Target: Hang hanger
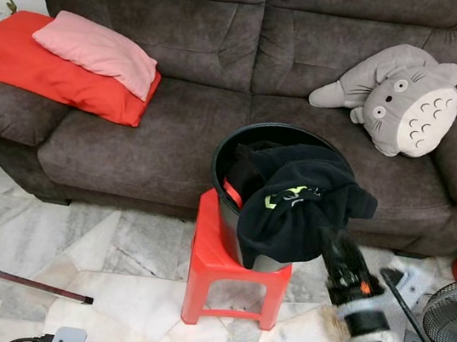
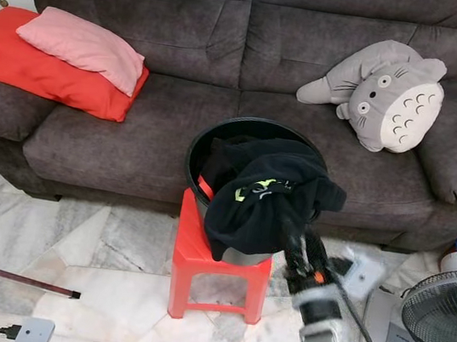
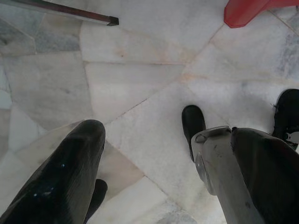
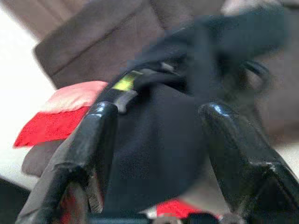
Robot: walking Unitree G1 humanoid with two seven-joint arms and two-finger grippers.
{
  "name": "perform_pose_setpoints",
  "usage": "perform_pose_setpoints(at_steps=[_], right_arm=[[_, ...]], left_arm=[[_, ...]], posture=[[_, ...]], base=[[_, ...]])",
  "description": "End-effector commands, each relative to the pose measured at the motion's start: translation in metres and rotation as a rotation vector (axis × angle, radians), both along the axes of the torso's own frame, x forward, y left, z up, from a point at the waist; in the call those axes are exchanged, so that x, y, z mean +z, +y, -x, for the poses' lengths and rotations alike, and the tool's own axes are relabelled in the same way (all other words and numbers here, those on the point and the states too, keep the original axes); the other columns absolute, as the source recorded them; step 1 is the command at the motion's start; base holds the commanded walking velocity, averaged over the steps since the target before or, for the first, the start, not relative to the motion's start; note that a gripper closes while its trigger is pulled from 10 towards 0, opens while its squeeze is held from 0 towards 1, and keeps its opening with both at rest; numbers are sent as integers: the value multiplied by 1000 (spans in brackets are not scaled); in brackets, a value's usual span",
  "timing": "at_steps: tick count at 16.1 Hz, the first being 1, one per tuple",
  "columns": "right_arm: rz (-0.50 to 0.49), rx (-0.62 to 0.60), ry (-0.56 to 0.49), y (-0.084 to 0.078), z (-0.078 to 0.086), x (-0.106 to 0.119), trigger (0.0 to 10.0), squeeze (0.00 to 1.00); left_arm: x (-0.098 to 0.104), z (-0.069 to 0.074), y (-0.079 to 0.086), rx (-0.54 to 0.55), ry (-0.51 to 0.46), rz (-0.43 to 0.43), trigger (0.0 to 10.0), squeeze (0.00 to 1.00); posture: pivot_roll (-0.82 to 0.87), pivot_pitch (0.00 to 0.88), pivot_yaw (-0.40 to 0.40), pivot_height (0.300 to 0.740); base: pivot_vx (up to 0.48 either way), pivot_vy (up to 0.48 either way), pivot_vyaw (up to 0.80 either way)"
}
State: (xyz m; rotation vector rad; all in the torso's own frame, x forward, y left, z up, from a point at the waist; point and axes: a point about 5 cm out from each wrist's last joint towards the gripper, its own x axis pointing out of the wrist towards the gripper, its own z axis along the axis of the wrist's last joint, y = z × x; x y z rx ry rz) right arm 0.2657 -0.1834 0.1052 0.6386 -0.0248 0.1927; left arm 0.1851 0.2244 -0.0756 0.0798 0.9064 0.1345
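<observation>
A black bucket (image 1: 230, 150) stands on a red plastic stool (image 1: 209, 254) in front of the sofa. A black garment (image 1: 296, 207) with a yellow-green logo spills over its front rim. An orange-red strip (image 1: 232, 193) peeks out under the cloth; I cannot tell what it is. My right gripper (image 1: 339, 239) is raised at the garment's lower right edge. In the right wrist view this gripper (image 4: 156, 109) is open, with the black cloth just beyond its two fingers and nothing held. My left gripper (image 3: 154, 135) hangs open, pointing down at the marble floor.
The brown sofa (image 1: 188, 36) carries a pink pillow (image 1: 100, 50) on a red cushion (image 1: 29, 64) and a grey plush toy (image 1: 408, 95). A fan (image 1: 456, 317) stands at the right. A thin rod (image 1: 31, 283) and a plugged-in box (image 1: 65, 340) lie on the floor at the left.
</observation>
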Motion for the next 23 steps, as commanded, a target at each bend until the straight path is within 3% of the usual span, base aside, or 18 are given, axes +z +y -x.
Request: perform_pose_setpoints(at_steps=[1, 4, 5, 6, 7, 8, 9, 16, 17, 23], right_arm=[[-59, -58, 19, -5, -3, -7, 10000, 0], [-140, -122, 37, -10, -12, -14, 10000, 0], [-169, -107, 30, -9, -16, -16, 8745, 0], [-183, -88, 17, -8, -18, -14, 0, 0], [-173, -68, 6, -6, -20, -13, 0, 0], [-172, -50, -16, -5, -22, -11, 9529, 0], [-174, -52, -9, -5, -24, -13, 10000, 0], [-203, -36, 25, -3, -29, -28, 9686, 0], [-200, 17, -5, 2, -28, -26, 0, 0], [-197, 74, -50, 10, -26, -22, 0, 0]], left_arm=[[-3, 7, 3, -13, 26, -13, 10000, 0], [-2, 6, 3, -15, 21, -17, 10000, 0], [-3, 7, 3, -19, 23, -21, 10000, 0], [-3, 8, 3, -20, 24, -22, 10000, 0], [-3, 8, 3, -19, 25, -23, 10000, 0], [-3, 9, 4, -18, 26, -24, 10000, 0], [-3, 9, 4, -18, 26, -25, 10000, 0], [-2, 7, 5, -20, 21, -28, 10000, 0], [-2, 7, 5, -20, 20, -29, 10000, 0], [-2, 7, 4, -21, 18, -28, 10000, 0]], posture=[[-167, 164, 32, 740], [-153, 181, 33, 740], [-156, 184, 33, 740], [-153, 188, 33, 740], [-150, 189, 32, 740], [-148, 193, 34, 740], [-150, 196, 35, 740], [-139, 198, 35, 740], [-136, 197, 34, 740], [-136, 198, 34, 740]], base=[[0, 0, 0], [0, 0, 0], [0, 0, 0], [0, 0, 0], [0, 0, 0], [0, 0, 0], [0, 0, 0], [0, 0, 0], [0, 0, 0], [0, 0, 0]])
